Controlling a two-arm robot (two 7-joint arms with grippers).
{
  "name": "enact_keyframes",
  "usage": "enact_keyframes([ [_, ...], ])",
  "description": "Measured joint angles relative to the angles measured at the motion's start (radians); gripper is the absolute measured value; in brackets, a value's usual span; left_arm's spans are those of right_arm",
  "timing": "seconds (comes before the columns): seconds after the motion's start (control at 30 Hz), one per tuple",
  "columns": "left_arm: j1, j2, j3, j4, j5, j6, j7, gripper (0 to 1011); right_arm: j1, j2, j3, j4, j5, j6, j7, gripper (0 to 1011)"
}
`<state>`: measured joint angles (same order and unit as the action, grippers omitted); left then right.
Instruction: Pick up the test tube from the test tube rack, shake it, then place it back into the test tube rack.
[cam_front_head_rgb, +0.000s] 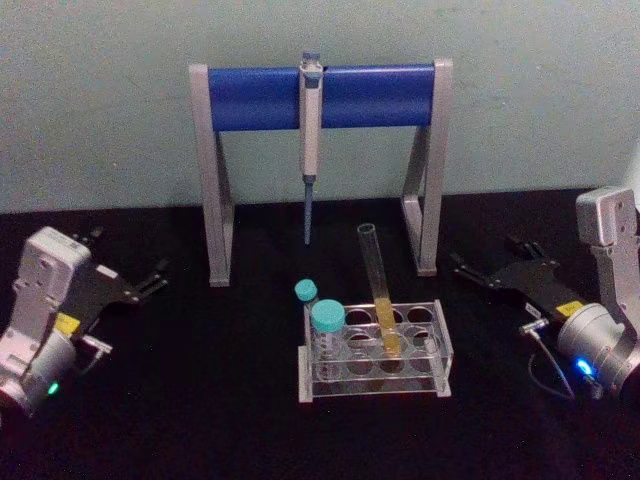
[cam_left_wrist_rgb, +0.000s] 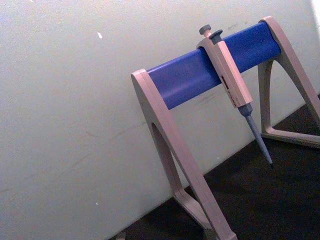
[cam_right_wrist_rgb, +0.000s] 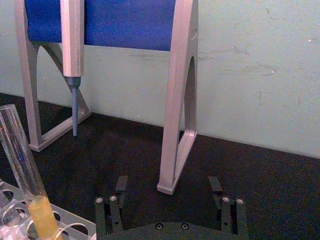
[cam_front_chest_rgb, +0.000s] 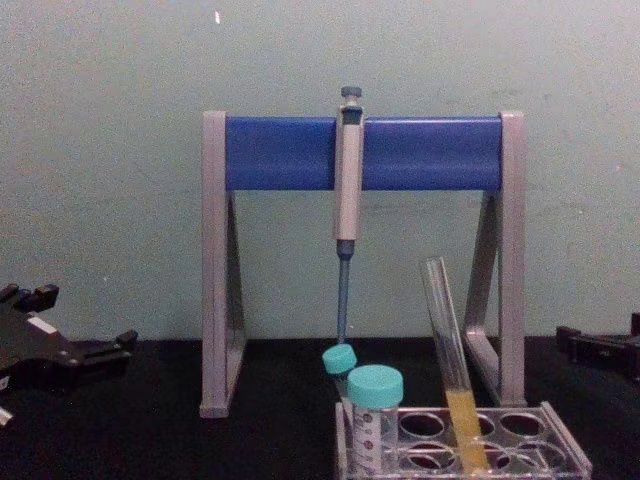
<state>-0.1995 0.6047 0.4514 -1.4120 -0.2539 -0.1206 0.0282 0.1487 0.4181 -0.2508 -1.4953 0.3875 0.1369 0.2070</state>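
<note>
The test tube (cam_front_head_rgb: 379, 288) is a long clear glass tube with yellow-orange liquid at its bottom. It leans in a back-row hole of the test tube rack (cam_front_head_rgb: 376, 387), a low clear plastic rack at the table's middle; the chest view shows the test tube (cam_front_chest_rgb: 447, 335) rising well above the test tube rack (cam_front_chest_rgb: 560, 440). My left gripper (cam_front_head_rgb: 128, 254) is held open above the table at the far left. Off to the rack's right, my right gripper (cam_front_head_rgb: 487, 258) sits open and apart from it. In the right wrist view its fingers (cam_right_wrist_rgb: 121, 184) are spread wide with nothing between them, with the test tube (cam_right_wrist_rgb: 22, 160) off to one side.
Two teal-capped tubes (cam_front_head_rgb: 327, 320) stand in the rack's left end. Behind it a grey-and-blue stand (cam_front_head_rgb: 260, 97) holds a hanging pipette (cam_front_head_rgb: 311, 120), whose tip ends above the table just behind the rack. Black tabletop lies on both sides, a pale wall behind.
</note>
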Motion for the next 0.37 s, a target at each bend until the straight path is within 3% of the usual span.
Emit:
enact_keyframes([
  [0.37,0.000,0.000,0.000,0.000,0.000,0.000,0.000,1001,0.000,0.000,0.000,0.000,0.000,0.000,0.000,1000],
])
